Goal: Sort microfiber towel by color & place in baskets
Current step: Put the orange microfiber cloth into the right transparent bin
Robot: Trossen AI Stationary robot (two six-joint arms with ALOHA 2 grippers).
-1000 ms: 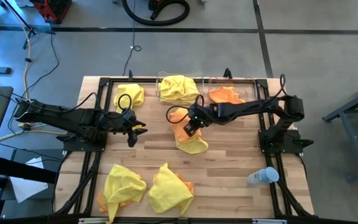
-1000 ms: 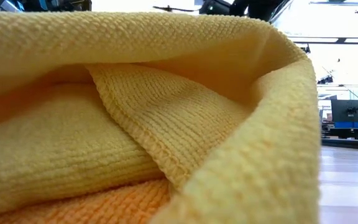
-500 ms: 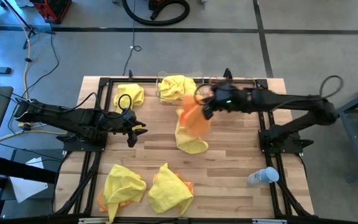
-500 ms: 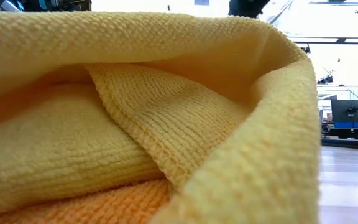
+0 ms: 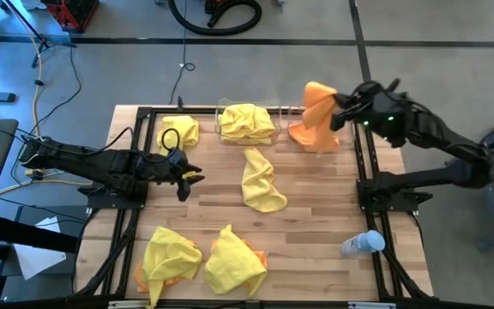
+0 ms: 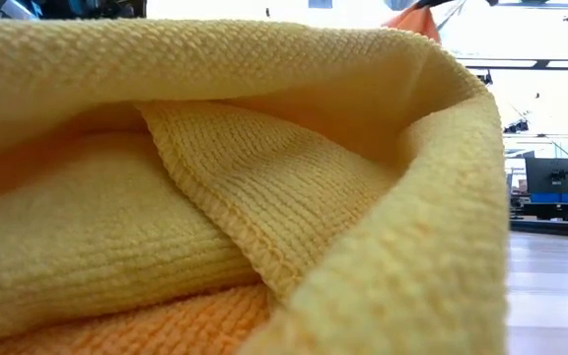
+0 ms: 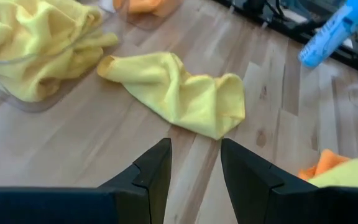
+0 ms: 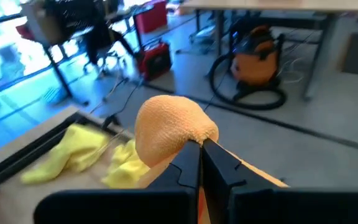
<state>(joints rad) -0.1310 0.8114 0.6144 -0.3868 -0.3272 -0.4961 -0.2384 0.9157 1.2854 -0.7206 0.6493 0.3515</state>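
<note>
Orange towel (image 5: 319, 116) in right gripper (image 5: 340, 110) | yellow towel (image 6: 215, 187) blocks low view

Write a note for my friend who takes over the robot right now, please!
Right gripper: shut on an orange towel, held above the right basket, which already holds an orange towel.
Left gripper: open, empty, waiting at the table's left side.
Done: left basket has yellow towels.
Left: drop the held one; then the yellow towel mid-table, one at the far left, and the mixed piles at the near edge.
</note>
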